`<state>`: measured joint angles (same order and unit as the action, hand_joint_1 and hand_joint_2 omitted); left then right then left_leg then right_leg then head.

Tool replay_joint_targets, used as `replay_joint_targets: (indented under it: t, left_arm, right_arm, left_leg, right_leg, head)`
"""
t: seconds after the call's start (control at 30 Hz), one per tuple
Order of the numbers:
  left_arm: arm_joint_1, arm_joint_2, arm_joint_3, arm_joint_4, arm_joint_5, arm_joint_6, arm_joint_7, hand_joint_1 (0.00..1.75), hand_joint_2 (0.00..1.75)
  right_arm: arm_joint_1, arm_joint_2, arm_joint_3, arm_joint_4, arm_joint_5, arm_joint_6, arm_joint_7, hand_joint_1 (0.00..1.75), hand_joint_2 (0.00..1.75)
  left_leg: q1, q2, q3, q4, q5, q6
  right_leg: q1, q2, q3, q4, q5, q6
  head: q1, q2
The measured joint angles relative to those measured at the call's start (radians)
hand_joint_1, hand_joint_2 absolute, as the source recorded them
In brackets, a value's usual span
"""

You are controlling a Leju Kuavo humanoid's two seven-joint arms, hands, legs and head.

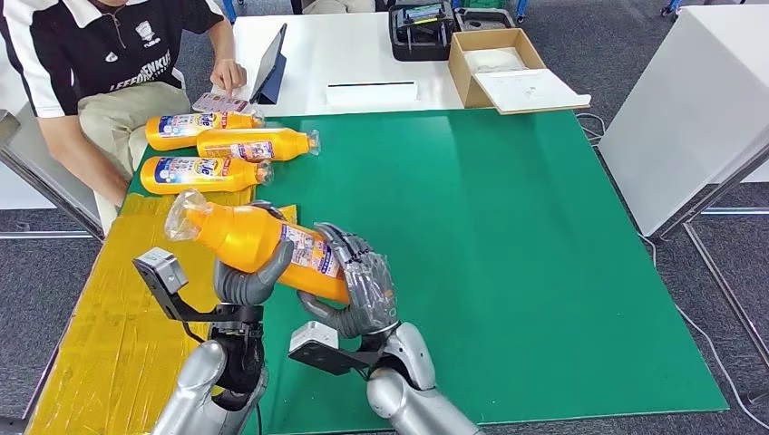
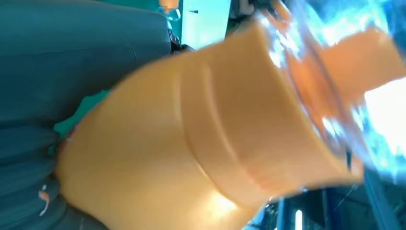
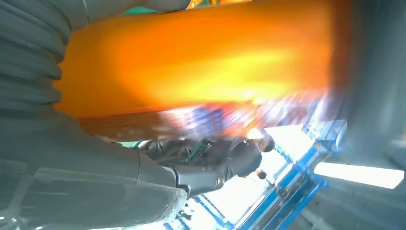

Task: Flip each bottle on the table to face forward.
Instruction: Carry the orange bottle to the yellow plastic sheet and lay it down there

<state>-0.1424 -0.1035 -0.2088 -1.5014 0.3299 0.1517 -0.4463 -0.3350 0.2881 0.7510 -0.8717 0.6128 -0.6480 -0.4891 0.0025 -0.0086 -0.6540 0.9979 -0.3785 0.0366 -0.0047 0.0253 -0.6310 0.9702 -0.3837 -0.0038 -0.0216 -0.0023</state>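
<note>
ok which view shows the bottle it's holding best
The head view: it shows the whole held bottle, tilted, cap end up to the left, gripped by the left robot hand while the right robot hand lets go of it. Both wrist views give blurred orange close-ups of parts of it.

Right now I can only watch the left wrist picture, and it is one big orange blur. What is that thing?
Observer: An orange bottle, lifted off the green table.
Operator: What is holding it up?
Observer: The left hand. The left hand grips near its neck end, the right hand is letting go of its base end.
Operator: Is it the only bottle?
Observer: No, three more bottles lie on their sides at the table's far left.
Operator: Anyone nearby?
Observer: A seated person beyond those bottles, a hand beside a tablet.
</note>
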Motion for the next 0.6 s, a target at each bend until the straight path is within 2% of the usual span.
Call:
replay_joint_targets:
  t: [0.13,0.3,0.43,0.6]
  left_arm:
    - [0.018,0.017,0.045,-0.001,-0.007,0.029,-0.009,1.75,1.75]
    - [0.037,0.023,0.059,-0.009,-0.03,0.032,-0.013,1.75,1.75]
    - [0.063,0.023,0.072,-0.037,-0.077,0.046,-0.018,1.75,1.75]
    - [0.101,0.022,0.111,-0.066,-0.176,0.12,-0.049,1.75,1.75]
  right_arm:
    - [0.078,-0.056,-0.031,-0.142,-0.053,0.012,-0.015,0.0,1.75]
    - [0.159,-0.097,-0.051,-0.272,-0.076,0.021,-0.029,0.0,1.75]
    - [0.261,-0.153,-0.079,-0.435,-0.143,0.06,-0.051,0.0,1.75]
    - [0.396,-0.235,-0.11,-0.634,-0.251,0.092,-0.079,0.0,1.75]
  left_leg:
    - [0.0,0.001,0.0,0.0,-0.001,-0.001]
    - [0.0,-0.001,0.0,0.0,-0.001,-0.001]
    - [0.0,-0.001,0.0,0.0,-0.002,-0.001]
    - [-0.001,-0.001,0.0,0.0,-0.004,0.0]
  right_leg:
    - [0.0,0.001,-0.001,0.0,0.0,0.0]
    - [0.0,0.0,0.0,0.0,-0.001,0.001]
    - [-0.001,0.0,0.0,0.0,-0.002,0.001]
    - [-0.001,0.0,0.0,0.0,-0.003,0.002]
  head:
    - [-0.001,0.0]
    - [-0.001,0.0]
    - [0.0,0.0]
    - [0.0,0.0]
